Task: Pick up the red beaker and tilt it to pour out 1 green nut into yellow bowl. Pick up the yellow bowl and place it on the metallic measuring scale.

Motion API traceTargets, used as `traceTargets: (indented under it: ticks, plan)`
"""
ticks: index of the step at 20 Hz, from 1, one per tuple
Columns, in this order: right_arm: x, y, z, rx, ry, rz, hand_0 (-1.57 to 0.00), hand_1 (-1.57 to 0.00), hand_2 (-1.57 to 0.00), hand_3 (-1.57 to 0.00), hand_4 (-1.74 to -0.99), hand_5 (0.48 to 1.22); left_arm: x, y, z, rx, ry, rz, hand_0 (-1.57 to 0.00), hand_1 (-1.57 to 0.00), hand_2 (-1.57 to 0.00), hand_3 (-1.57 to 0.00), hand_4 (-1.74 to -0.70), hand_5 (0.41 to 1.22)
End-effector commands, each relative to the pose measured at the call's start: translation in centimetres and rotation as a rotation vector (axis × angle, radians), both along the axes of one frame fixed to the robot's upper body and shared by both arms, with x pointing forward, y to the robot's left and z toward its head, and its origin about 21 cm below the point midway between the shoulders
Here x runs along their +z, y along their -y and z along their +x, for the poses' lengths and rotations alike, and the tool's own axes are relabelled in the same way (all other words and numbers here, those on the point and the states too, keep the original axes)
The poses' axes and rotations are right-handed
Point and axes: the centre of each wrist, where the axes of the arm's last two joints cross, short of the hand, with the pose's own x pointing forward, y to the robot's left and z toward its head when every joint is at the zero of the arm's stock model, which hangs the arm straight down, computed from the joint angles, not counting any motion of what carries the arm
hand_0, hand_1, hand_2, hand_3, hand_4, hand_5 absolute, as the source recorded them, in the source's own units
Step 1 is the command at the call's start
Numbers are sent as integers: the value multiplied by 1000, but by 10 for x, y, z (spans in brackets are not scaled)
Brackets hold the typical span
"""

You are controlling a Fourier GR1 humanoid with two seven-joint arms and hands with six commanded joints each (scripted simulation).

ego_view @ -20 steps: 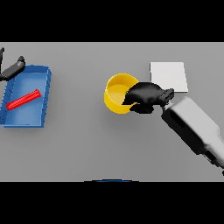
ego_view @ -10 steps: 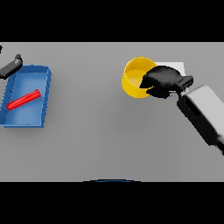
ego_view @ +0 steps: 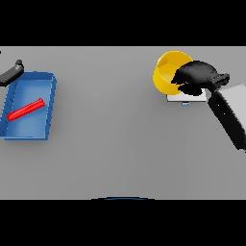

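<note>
My right hand point(ego_view: 197, 77) is curled round the right rim of the yellow bowl point(ego_view: 168, 72) and holds it, tilted, over the metallic measuring scale point(ego_view: 185, 97), of which only the front edge shows below the bowl and hand. Whether the bowl touches the scale I cannot tell. The red beaker point(ego_view: 25, 109) lies on its side in the blue tray point(ego_view: 47, 110) at the far left. My left hand point(ego_view: 12, 73) shows at the left edge, just behind the tray. No green nut is visible.
The blue tray takes up the left side of the grey table point(ego_view: 110, 144). My right forearm point(ego_view: 229, 115) slants in from the right edge.
My right hand has carried the yellow bowl back and to the right, from beside the scale to over it. The bowl now covers most of the scale. The left hand has stayed near the tray.
</note>
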Motion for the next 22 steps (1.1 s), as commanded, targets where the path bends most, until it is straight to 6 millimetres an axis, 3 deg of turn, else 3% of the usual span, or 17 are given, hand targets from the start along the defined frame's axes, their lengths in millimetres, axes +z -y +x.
traceTargets:
  ticks: [1,6,13,16,17,18,19,22]
  plan:
    - [-4,8,4,-67,2,-13,-1557,-1497,-1550,-1415,-1727,1221,-2,3,-2,4,-4,-3,1,1,1,1,-816,759]
    - [-17,30,14,-140,-9,-7,-1515,-1385,-1465,-1520,-1729,1221,2,-1,-5,28,-15,3,1,1,1,1,-832,771]
    - [-30,40,19,-170,-38,-45,-1392,-1205,-1322,-1560,-1730,1221,0,2,-3,34,-34,6,1,1,1,1,-839,786]
    - [-30,38,21,-185,-44,-19,-1417,-1230,-1402,-1536,-1728,1221,1,1,-3,28,-23,-2,1,1,1,1,-840,771]
    - [-30,39,21,-186,-54,-8,-1404,-1181,-1293,-1543,-1670,1221,1,-3,-3,32,-20,-6,1,1,1,1,-841,772]
    - [-30,41,21,-188,-63,-10,-1410,-1150,-1182,-1387,-1644,1221,4,0,0,32,-24,-3,1,1,1,1,-843,773]
    - [-33,38,21,-209,-70,-16,-1325,-1039,-1042,-1237,-1621,1155,4,0,1,31,-22,4,1,1,1,1,-844,775]
    - [-34,41,22,-236,-108,0,-947,-687,-672,-879,-1564,991,3,-5,0,27,-18,-2,1,1,1,1,-849,767]
